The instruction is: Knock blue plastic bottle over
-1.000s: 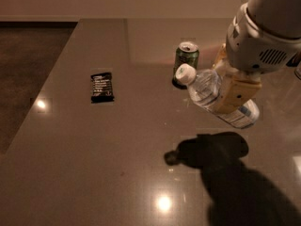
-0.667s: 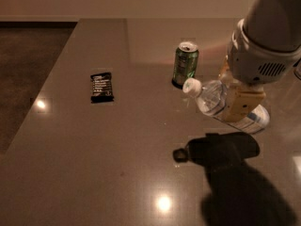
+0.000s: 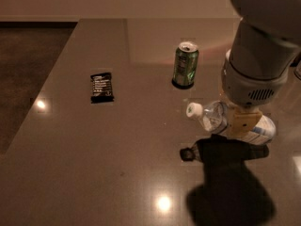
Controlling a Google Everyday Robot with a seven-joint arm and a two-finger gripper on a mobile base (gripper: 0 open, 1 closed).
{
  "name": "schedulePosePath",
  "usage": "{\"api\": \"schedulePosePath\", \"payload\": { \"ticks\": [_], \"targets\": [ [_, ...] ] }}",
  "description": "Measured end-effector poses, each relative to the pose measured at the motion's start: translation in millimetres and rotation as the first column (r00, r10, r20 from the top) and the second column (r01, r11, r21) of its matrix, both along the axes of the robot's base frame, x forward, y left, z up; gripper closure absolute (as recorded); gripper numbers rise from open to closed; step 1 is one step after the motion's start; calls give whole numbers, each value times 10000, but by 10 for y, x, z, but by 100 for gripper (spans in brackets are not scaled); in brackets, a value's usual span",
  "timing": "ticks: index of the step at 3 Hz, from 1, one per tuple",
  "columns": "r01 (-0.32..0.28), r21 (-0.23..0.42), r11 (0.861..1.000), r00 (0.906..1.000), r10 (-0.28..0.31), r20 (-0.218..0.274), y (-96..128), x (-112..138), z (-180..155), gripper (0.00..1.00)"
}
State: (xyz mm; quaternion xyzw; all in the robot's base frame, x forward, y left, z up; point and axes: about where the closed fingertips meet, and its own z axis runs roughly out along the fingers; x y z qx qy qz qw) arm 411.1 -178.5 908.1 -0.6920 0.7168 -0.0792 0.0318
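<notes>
One blue plastic bottle is held on its side above the tabletop, cap pointing left, near the green can, while the gripper pinches its middle between the fingers.

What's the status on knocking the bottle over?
Gripper at right, down over blue plastic bottle. Bottle on its side, cap pointing left. Green can upright behind, apart, not in the way.

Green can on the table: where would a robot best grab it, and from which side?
Around the middle of its round wall, coming in level from the picture's left. The green can stands upright with nothing close on that side, while the bottle is held near its front right, with the gripper over the bottle's body.
</notes>
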Motion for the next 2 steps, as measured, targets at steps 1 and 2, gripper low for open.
{"api": "schedulePosePath", "payload": {
  "ticks": [1, 2],
  "targets": [
    [-103, -532, 9985, 9999, 99, -82, -21, -47, -138, 62],
    [-231, -910, 9956, 9996, 214, -197, -11, -85, -255, 39]
  ]
}}
